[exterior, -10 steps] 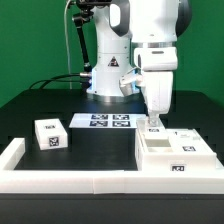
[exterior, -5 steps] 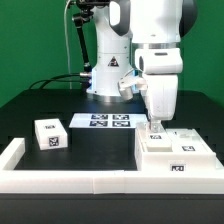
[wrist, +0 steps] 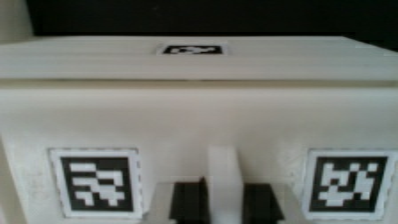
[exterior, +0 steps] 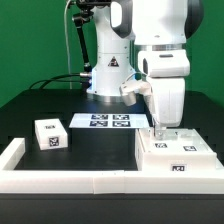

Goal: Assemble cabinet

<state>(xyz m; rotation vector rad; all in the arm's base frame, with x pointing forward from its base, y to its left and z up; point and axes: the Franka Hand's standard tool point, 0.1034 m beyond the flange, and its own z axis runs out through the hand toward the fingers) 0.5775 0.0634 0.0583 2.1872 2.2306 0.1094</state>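
Wrist view: closed fingers [wrist: 187, 203] @ cabinet [wrist: 196, 100]

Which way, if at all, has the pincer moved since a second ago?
Yes. Against the fixed marker board, the pincer has shifted toward the exterior view's right, and stands above the cabinet.

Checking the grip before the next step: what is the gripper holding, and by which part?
The gripper looks shut on the cabinet, pinching a thin white rib between two tags.
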